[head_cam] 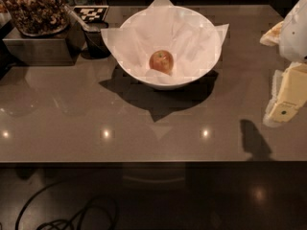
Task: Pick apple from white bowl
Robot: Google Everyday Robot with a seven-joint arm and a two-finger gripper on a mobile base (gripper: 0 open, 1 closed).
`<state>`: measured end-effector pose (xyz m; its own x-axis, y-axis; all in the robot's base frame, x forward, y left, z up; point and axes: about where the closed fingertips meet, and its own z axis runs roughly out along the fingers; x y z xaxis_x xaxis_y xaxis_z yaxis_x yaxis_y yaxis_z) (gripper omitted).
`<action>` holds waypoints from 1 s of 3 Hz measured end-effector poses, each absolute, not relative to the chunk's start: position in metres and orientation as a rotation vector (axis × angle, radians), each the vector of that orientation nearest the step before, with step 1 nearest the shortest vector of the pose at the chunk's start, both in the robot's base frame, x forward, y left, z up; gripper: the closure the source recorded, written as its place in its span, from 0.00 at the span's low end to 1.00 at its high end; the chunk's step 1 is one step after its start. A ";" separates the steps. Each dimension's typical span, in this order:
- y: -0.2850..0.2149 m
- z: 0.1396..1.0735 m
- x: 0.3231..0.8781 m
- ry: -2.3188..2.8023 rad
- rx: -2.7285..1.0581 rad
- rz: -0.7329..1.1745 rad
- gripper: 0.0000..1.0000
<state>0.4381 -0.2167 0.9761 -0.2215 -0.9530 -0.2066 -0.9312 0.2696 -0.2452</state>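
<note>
The apple (161, 61), small, round and red-orange with a yellowish patch, lies at the bottom of the white bowl (206, 66). The bowl is wide, lined with crinkled white paper with pointed corners, and stands on the brown counter at centre back. My gripper (287, 99), cream and white, hangs at the right edge of the view, well to the right of the bowl and above the counter. It casts a shadow on the counter to its lower left. It holds nothing that I can see.
A dark glass jar of nuts (36, 8) stands on a metal box (43, 47) at the back left. A dark cup (97, 41) with a utensil stands beside it, left of the bowl. The counter's front edge (144, 161) runs across; cables (67, 214) lie on the floor below.
</note>
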 end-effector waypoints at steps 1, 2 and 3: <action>-0.217 0.976 0.438 2.232 -1.724 -0.098 0.00; -0.214 0.983 0.451 2.196 -1.692 -0.080 0.00; -0.213 0.992 0.479 2.129 -1.606 -0.001 0.00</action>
